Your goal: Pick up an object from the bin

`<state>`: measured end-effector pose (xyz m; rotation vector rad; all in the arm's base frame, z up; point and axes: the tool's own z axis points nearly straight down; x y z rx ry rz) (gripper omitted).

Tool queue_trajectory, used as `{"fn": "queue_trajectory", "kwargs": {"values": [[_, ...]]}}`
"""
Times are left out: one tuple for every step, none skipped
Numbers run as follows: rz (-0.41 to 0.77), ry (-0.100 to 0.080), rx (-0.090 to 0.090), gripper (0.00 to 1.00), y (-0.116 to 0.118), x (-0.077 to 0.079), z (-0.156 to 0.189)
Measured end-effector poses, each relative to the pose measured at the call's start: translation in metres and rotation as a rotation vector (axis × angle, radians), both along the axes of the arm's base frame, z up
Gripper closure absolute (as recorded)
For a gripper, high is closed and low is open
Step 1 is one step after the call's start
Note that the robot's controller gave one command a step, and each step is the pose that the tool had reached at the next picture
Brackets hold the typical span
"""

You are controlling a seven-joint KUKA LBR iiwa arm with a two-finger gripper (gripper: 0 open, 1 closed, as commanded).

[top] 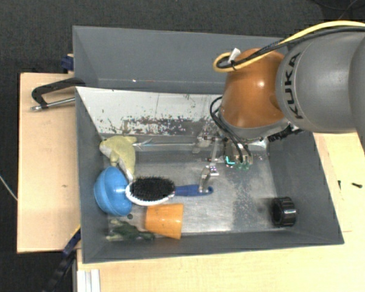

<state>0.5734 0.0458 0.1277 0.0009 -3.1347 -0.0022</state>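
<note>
Camera view: looks down into the grey metal bin [170, 59], with the arm [328, 84] reaching in from the right.
Gripper [208, 166]: low over the middle of the bin floor, beneath the arm's orange cover [252, 93]; whether it is spread or closed cannot be told.
Nearest thing: a hairbrush [151, 190] with a white head, black bristles and a blue handle, lying flat across the floor. The end of its handle lies right under the gripper (touching or just short of it, I cannot tell).
Left side: a round blue bowl-like thing [111, 192] touches the brush head. A pale yellow soft thing [121, 151] lies just behind it, near the back wall.
Front: an orange cup [165, 220] lies on its side just in front of the brush head. A small dark green figure [128, 233] lies beside it in the front-left corner.
Right front: a short black cylinder [284, 212], well apart from the gripper and the rest.
</note>
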Motion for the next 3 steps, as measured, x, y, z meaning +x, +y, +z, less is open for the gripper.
{"fn": "queue_trajectory", "kwargs": {"values": [[0.327,-0.016,0.0,0.0,0.011,-0.079,-0.055],[0.326,-0.02,0.001,1.0,0.012,-0.078,-0.055],[0.598,-0.021,-0.001,1.0,0.014,-0.065,0.173]]}}
